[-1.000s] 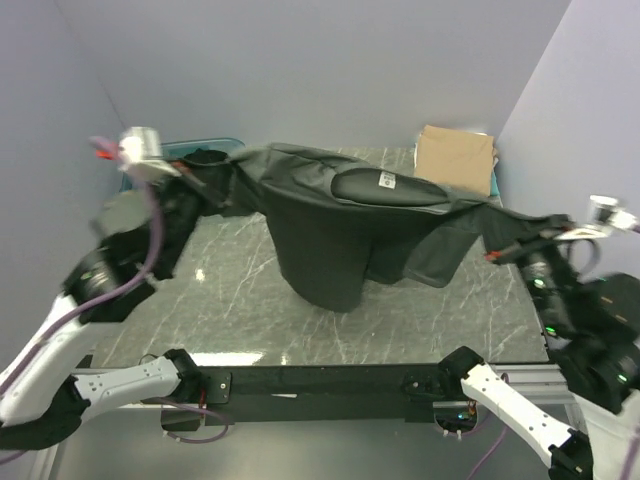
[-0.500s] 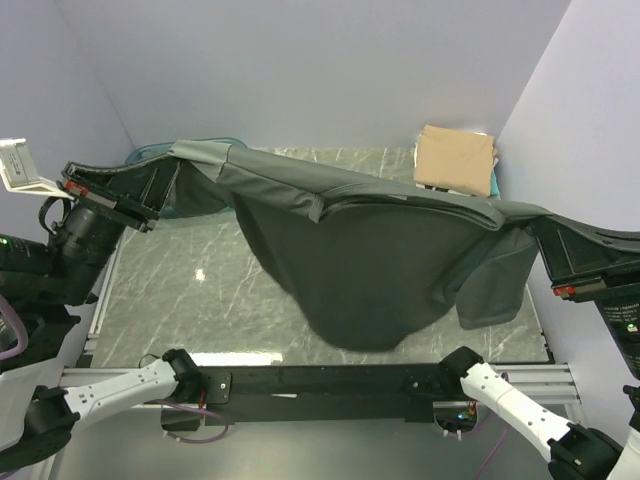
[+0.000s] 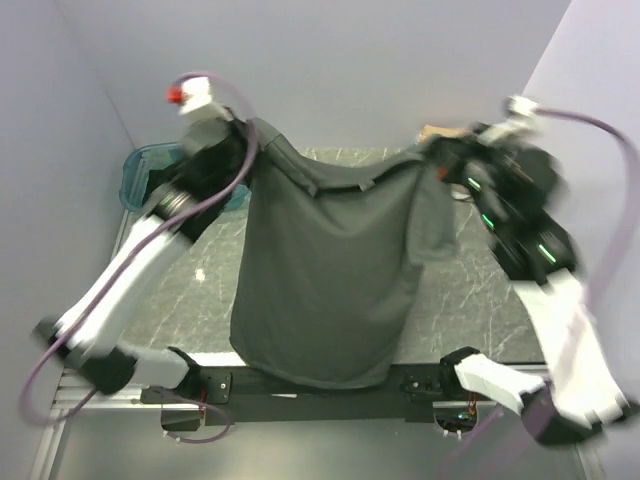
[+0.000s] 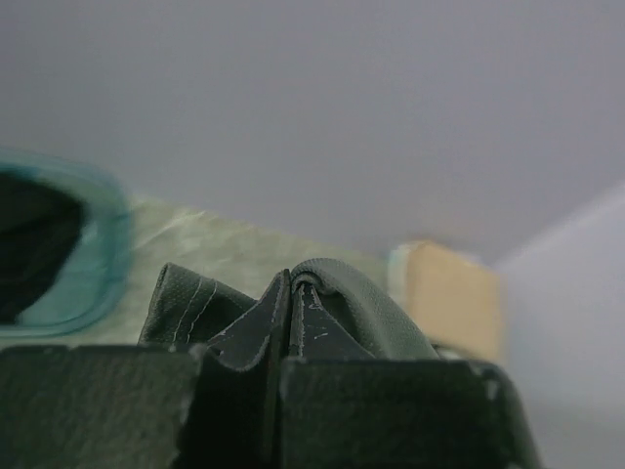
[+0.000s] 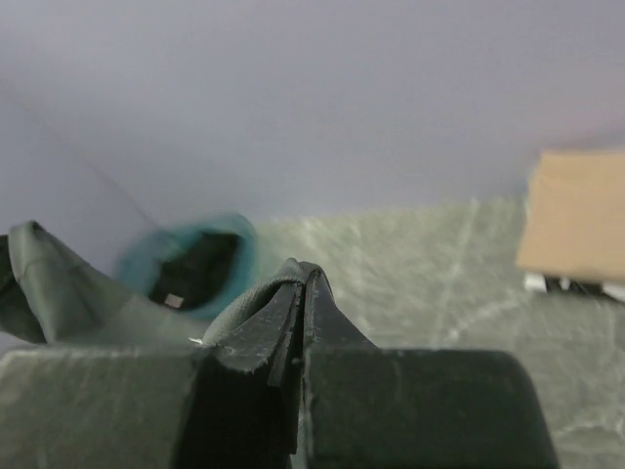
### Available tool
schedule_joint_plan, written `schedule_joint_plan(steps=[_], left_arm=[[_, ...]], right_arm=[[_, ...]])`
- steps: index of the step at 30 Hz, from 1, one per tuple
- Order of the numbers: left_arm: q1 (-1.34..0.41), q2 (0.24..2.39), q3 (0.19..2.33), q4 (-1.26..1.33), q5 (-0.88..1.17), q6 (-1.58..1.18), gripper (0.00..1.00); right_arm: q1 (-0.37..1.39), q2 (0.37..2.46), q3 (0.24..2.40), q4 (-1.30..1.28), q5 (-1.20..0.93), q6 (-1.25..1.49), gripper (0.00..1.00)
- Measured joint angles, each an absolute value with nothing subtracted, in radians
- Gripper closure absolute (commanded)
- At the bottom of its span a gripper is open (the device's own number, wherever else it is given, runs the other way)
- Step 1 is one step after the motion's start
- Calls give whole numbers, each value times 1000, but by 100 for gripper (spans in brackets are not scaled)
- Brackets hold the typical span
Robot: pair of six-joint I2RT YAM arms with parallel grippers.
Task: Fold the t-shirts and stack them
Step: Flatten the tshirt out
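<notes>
The dark charcoal-grey t-shirt point(image 3: 325, 270) hangs spread in the air above the marble table point(image 3: 190, 300), its hem reaching over the near edge. My left gripper point(image 3: 248, 135) is shut on its left shoulder, seen pinched in the left wrist view point(image 4: 332, 293). My right gripper point(image 3: 432, 148) is shut on its right shoulder, seen pinched in the right wrist view point(image 5: 264, 293). A folded tan shirt point(image 5: 576, 215) lies at the far right of the table. A black shirt point(image 5: 195, 269) lies in the teal tub point(image 3: 140, 165).
The translucent teal tub stands at the far left corner, also in the left wrist view point(image 4: 93, 244). Purple walls close in the back and both sides. The arms' mounting rail point(image 3: 200, 385) runs along the near edge.
Both arms swung inward from wide positions. The charcoal shirt went from stretched wide above the table to hanging tall and straight from both shoulders.
</notes>
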State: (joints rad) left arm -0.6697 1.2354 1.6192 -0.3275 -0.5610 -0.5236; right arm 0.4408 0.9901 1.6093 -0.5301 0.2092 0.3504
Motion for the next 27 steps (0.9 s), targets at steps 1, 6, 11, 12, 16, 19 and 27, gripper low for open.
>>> schedule_joint_plan(steps=[1,6,11,12,16,19,27], left_arm=[[-607,1314,1603,-326,-543,-548,91],[-490,1703,1577,-361,-503,-596,23],[-490,1992,1650,-494,-430,-625,1],[-491,2003,1650,-509,-414,-629,1],[-493,1960,1642,-503,-375,-638,0],[-495,1872,1595,-471,-359,-649,1],[-548,1634,1330,-414,-336,-705,1]], right_arm=[[395,1045,1582,-511,179,350,100],[243,1431,1465,-384,19,347,63],[197,1818,1490,-431,-39,339,28],[194,1848,1490,-450,-40,336,26],[193,1811,1456,-455,-51,345,23],[194,1709,1402,-412,-57,358,22],[266,1478,1167,-327,-95,376,20]])
